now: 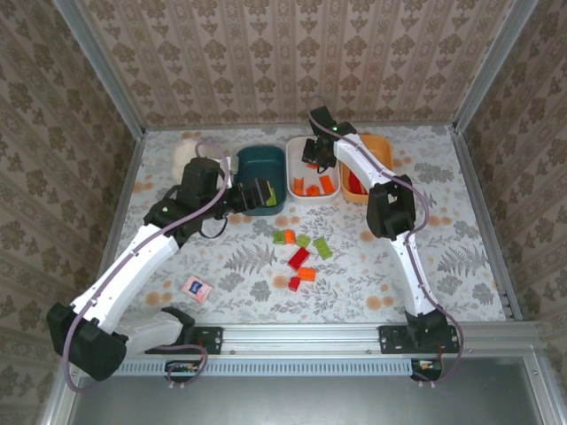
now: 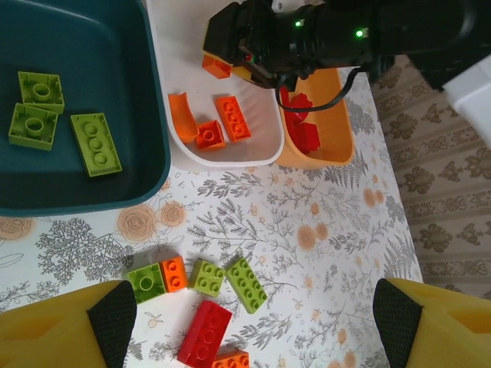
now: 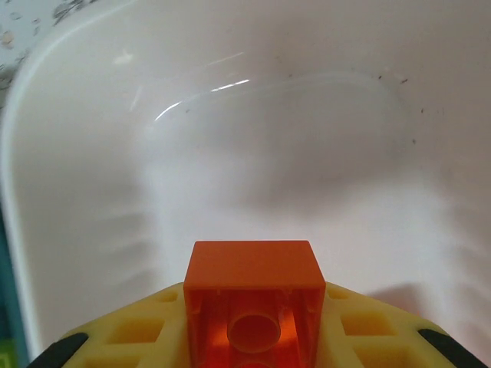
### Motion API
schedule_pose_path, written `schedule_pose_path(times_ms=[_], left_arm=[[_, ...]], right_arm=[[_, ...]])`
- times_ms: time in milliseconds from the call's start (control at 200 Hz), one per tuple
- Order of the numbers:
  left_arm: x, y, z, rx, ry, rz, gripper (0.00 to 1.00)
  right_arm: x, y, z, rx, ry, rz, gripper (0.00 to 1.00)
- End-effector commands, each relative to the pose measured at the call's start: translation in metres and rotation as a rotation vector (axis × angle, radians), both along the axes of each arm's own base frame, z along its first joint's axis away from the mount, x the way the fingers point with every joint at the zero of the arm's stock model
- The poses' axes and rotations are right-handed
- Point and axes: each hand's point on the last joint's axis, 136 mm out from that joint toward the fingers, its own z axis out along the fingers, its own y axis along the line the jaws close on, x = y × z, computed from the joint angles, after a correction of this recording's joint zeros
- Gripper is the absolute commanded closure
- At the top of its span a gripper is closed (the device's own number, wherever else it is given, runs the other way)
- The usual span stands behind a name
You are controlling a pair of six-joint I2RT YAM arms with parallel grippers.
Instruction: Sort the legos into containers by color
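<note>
My right gripper (image 3: 253,341) is shut on a small orange lego (image 3: 253,295), hanging over the far end of the white container (image 1: 312,174). That container holds several orange legos (image 2: 230,116). The dark teal container (image 2: 77,184) holds three light green legos (image 2: 95,143), and the orange container (image 2: 330,153) holds red ones (image 2: 305,136). My left gripper (image 2: 253,322) is open above the table, at the teal container's near edge (image 1: 263,195). Loose legos lie below it: a green-and-orange pair (image 2: 157,277), two green (image 2: 246,284), a red oblong (image 2: 204,333) and an orange one (image 2: 232,360).
A pink-and-white card (image 1: 196,289) lies near the front left. A pale round object (image 1: 186,152) sits at the back left beside the teal container. Patterned walls close in the table on three sides, and a metal rail (image 1: 301,336) runs along the front.
</note>
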Motion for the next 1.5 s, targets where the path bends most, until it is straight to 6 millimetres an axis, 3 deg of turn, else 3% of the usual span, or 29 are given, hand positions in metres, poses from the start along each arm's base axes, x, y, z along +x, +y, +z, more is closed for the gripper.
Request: schedule_pose_path(times_ms=[0,380,525,650,790,905,1005,1120,1270,1345,1415,1495], left_arm=[[0.002,0.000,0.010,-0.006,-0.031,-0.017,0.16],[0.008,-0.004,0.002,0.005,-0.013,-0.020,0.16],[0.007,-0.003,0.002,0.010,-0.013,-0.021,0.16],[0.004,-0.003,0.001,0.022,-0.011,-0.028,0.16],[0.000,-0.006,-0.002,0.062,-0.008,-0.063,0.16],[-0.005,-0.017,-0.008,0.108,0.000,-0.125,0.16],[-0.008,-0.030,-0.021,0.152,0.043,-0.169,0.17],[-0.007,-0.051,-0.039,0.193,0.116,-0.185,0.19],[-0.006,-0.080,-0.073,0.257,0.275,-0.130,0.22],[-0.008,-0.092,-0.093,0.301,0.386,-0.085,0.24],[-0.012,-0.103,-0.108,0.347,0.481,-0.040,0.25],[-0.015,-0.123,-0.109,0.385,0.518,-0.013,0.25]], right_arm=[[0.003,0.026,0.007,0.087,-0.011,0.026,0.66],[-0.013,0.009,-0.033,0.022,0.109,-0.065,0.57],[-0.013,0.011,-0.024,0.034,0.102,-0.053,0.45],[-0.006,0.014,0.015,0.055,0.023,-0.035,0.39],[-0.002,0.014,0.095,0.090,-0.134,-0.015,0.40],[-0.018,0.011,0.169,0.092,-0.271,0.030,0.40],[-0.054,0.003,0.217,0.082,-0.360,0.063,0.41],[-0.116,-0.011,0.244,0.075,-0.422,0.100,0.40],[-0.219,-0.031,0.235,0.112,-0.421,0.193,0.40],[-0.269,-0.042,0.220,0.136,-0.386,0.244,0.39],[-0.309,-0.050,0.207,0.172,-0.346,0.289,0.39],[-0.345,-0.055,0.203,0.214,-0.337,0.340,0.39]])
